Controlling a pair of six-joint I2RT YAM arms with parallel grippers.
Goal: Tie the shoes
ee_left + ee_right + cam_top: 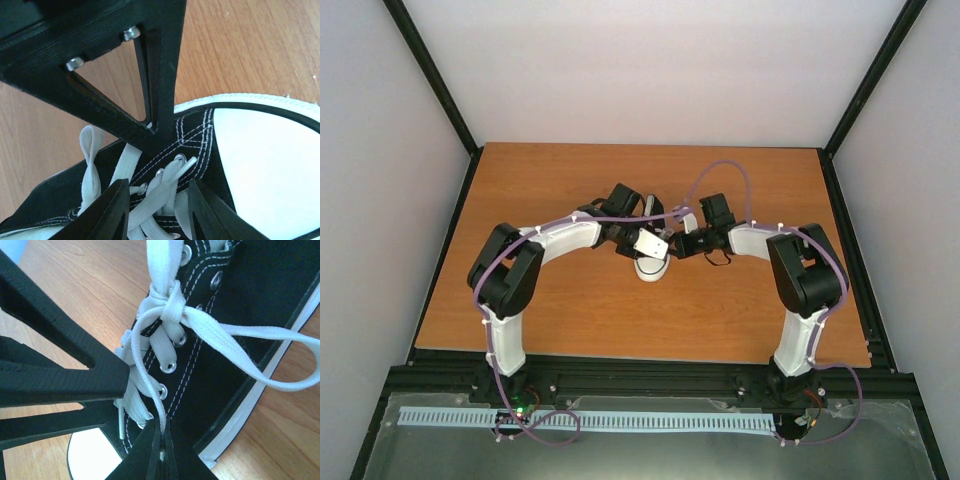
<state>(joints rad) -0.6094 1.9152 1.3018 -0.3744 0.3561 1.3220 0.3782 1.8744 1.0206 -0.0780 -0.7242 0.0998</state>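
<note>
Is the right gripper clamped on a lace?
Yes, the right gripper has its fingers closed on a thin white lace strand running down from the knot on the shoe.

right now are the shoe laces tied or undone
Knotted, loosely: the laces cross in a knot atop the sneaker with one loop hanging out, and the right gripper pinches a strand.

One black canvas sneaker [651, 262] lies at the middle of the top view, on the one wooden bench [550, 180]. Two robot arms meet over it, the left arm [565, 238] and the right arm [760, 240]. Each carries one gripper: the left gripper [157, 212] and the right gripper [162, 440]. The white laces [150, 270] show one knot [167, 305] and one loop [280, 360] at the right of the right wrist view.
</note>
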